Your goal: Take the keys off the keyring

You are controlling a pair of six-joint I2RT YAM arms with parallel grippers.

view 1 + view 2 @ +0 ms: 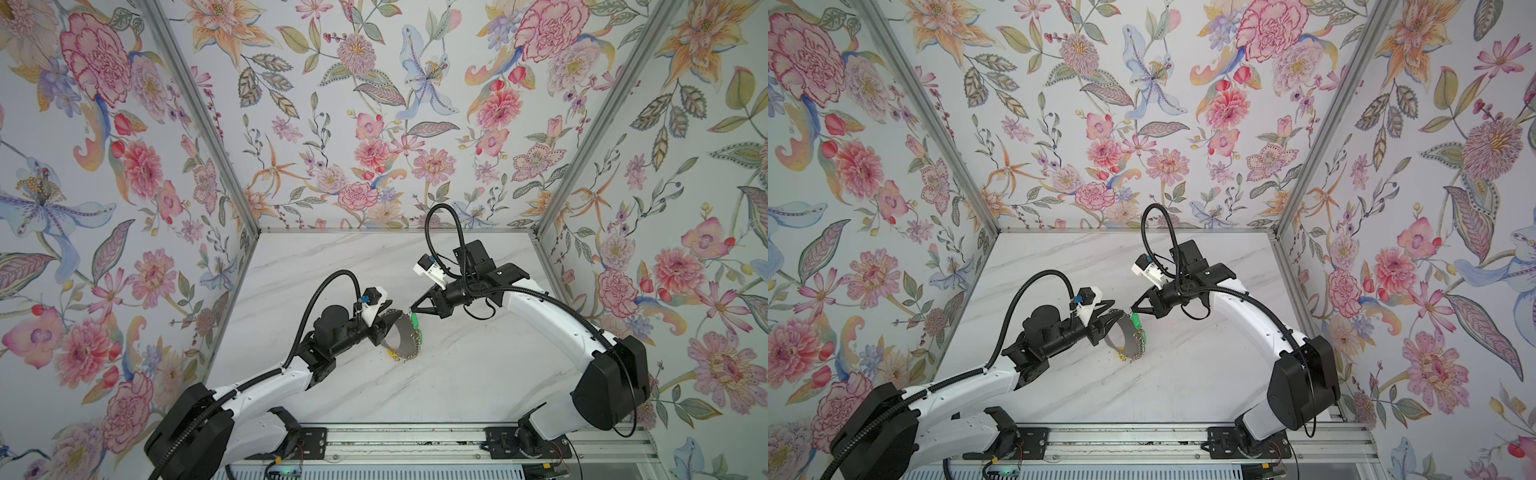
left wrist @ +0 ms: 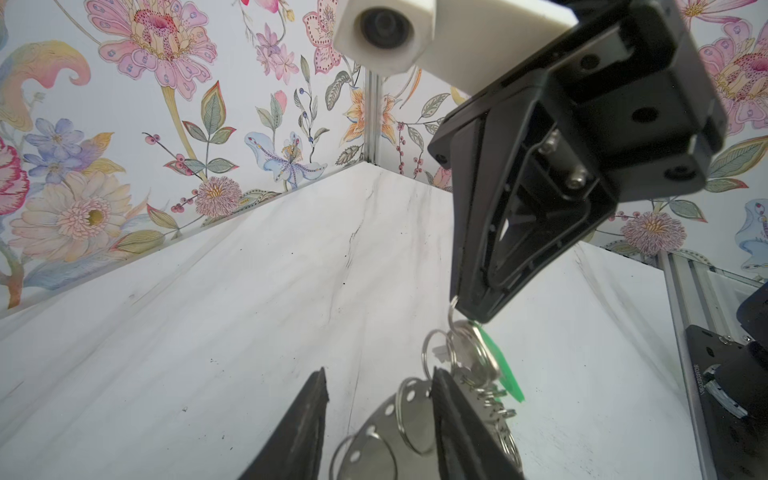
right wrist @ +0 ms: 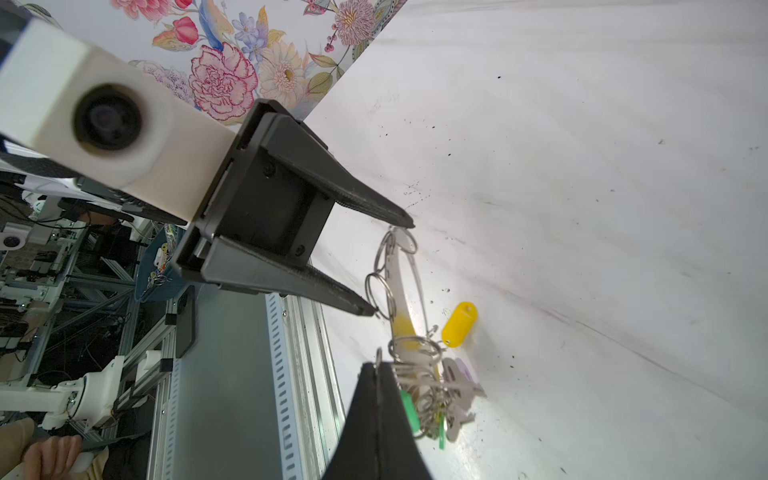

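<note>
Right gripper (image 1: 411,309) (image 2: 473,313) is pinched fully together, its tips nipping a thin wire ring (image 2: 452,309). Right under those tips hangs the green-tagged key (image 2: 500,365) (image 1: 414,321), its silver head against the fingertips and the tag pointing away from them. In the right wrist view the same tag shows beside the closed fingers (image 3: 376,415), with a tangle of rings and more keys (image 3: 457,386) just past it.

Facing it, tips nearly meeting, the left gripper (image 1: 392,318) (image 3: 390,266) stands about half spread, and by its open fingertips hangs the keyring (image 1: 399,336) (image 1: 1121,332) (image 2: 374,449), a grey perforated plate it does not grip. The plate stands on edge, curving down and away from the left fingertips. Whether its far end actually touches the table (image 1: 457,374) cannot be made out. Small wire rings line the plate's outer edge on the side toward the right gripper.

Farther out from both grippers, near the plate's low end, a yellow tag (image 3: 459,324) (image 1: 392,353) hangs in the air above the marble surface, linked to the ring cluster.
</note>
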